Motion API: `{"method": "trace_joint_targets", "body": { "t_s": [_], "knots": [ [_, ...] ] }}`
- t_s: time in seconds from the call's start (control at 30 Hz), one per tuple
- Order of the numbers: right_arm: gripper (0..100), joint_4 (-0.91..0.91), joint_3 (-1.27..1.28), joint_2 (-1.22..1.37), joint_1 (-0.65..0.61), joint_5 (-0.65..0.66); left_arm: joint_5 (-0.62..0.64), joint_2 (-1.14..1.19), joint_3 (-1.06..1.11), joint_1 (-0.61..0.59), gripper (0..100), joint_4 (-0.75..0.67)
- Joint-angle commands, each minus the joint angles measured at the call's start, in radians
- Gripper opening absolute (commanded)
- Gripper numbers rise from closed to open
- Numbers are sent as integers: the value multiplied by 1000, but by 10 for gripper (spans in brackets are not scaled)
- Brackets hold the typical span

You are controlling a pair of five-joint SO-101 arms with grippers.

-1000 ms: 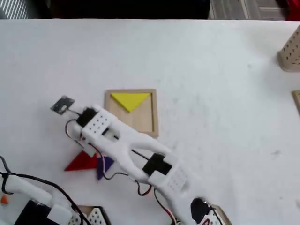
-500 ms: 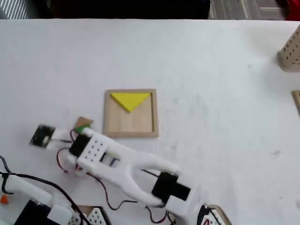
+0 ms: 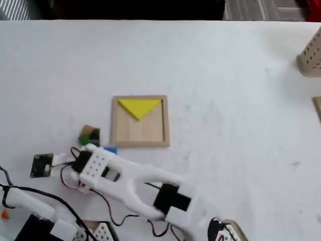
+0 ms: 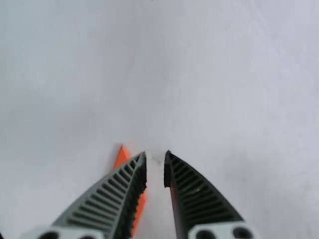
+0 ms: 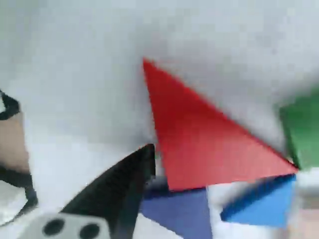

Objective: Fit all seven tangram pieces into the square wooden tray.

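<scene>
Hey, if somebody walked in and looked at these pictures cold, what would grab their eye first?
The long white right arm stretches across the table's near left part. At mid-table sits the square wooden tray, with one yellow triangle against its far edge. The right wrist view shows a big red triangle lying beside a blue piece, a purple piece and a green piece.
</scene>
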Motion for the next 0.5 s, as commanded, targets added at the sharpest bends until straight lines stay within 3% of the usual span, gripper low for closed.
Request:
{"method": "trace_joint_targets", "body": {
  "t_s": [0.0,0.2,0.47],
  "knots": [
    [663,-10,-57,44,-28,61,-11,-31,-9,-7,94,-32],
    [543,68,-127,99,-54,143,-11,-33,-14,-7,94,-32],
    [235,148,-238,180,-48,143,-11,-33,-14,-2,94,-32]
  ]
}}
